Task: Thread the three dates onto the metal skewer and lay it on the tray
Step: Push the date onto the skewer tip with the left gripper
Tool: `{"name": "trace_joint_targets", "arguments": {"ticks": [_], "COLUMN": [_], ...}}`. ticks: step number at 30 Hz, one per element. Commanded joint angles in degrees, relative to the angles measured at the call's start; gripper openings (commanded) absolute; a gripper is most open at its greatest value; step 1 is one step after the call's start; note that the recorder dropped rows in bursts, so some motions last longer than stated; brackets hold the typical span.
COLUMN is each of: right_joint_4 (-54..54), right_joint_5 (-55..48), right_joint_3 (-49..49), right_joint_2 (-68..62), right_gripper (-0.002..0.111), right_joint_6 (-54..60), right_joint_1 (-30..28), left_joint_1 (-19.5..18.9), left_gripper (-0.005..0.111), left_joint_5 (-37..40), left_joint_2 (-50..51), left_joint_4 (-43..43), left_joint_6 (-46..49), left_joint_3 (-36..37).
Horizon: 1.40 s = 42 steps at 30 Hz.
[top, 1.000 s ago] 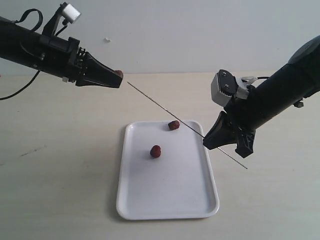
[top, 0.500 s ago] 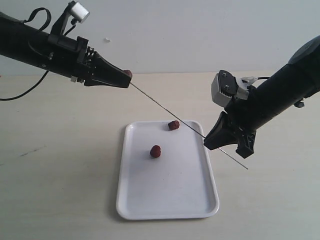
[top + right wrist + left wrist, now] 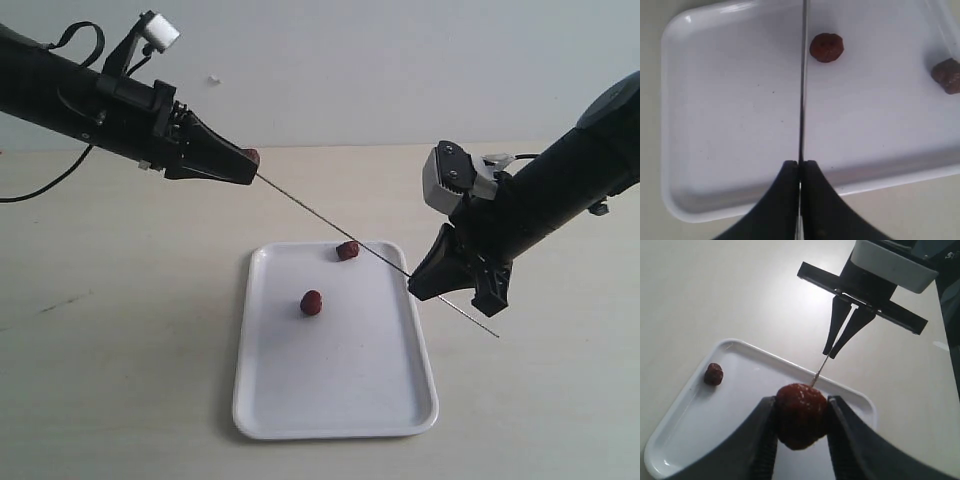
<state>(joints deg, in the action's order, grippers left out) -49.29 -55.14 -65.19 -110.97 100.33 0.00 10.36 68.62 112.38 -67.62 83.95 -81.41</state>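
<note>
My left gripper point(image 3: 250, 160) is shut on a dark reddish date point(image 3: 801, 415), held in the air above and left of the white tray point(image 3: 340, 400). The thin metal skewer point(image 3: 330, 228) runs slanting from that date down to my right gripper point(image 3: 412, 284), which is shut on it near its lower end. The skewer's tip point(image 3: 816, 376) meets the held date. Two more dates lie on the tray: one point(image 3: 347, 250) near the far rim, under the skewer, and one point(image 3: 312, 302) nearer the middle. In the right wrist view the skewer point(image 3: 802, 80) crosses the tray point(image 3: 705, 165).
The pale tabletop point(image 3: 120, 340) surrounds the tray. A black cable point(image 3: 40, 185) trails from the left arm at the far left. A plain wall stands behind the table.
My left gripper carried its date rightward to the skewer's tip, then dipped slightly. The right gripper and skewer have barely moved. The two dates on the tray lie still.
</note>
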Motion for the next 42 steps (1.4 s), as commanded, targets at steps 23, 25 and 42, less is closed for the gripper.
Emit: {"name": "trace_joint_targets", "arguments": {"ticks": [23, 25, 42], "right_joint_4": [-0.8, -0.8, -1.0], "right_joint_5": [-0.2, -0.2, 0.0], "right_joint_3": [0.3, 0.3, 0.3], "right_joint_2": [0.1, 0.1, 0.1], "right_gripper": [0.0, 0.0, 0.0], "right_joint_6": [-0.4, -0.4, -0.5], "right_joint_1": [-0.1, -0.1, -0.1], "left_joint_1": [-1.6, -1.8, -1.6], "left_gripper": [0.032, 0.032, 0.032], "left_joint_5": [-3.8, -3.4, -0.3], "left_joint_2": [-0.7, -0.7, -0.7], "left_joint_4": [2.8, 2.9, 2.2], "left_joint_6": [-0.3, -0.3, -0.5], "left_joint_3": [-2.0, -2.0, -2.0]}}
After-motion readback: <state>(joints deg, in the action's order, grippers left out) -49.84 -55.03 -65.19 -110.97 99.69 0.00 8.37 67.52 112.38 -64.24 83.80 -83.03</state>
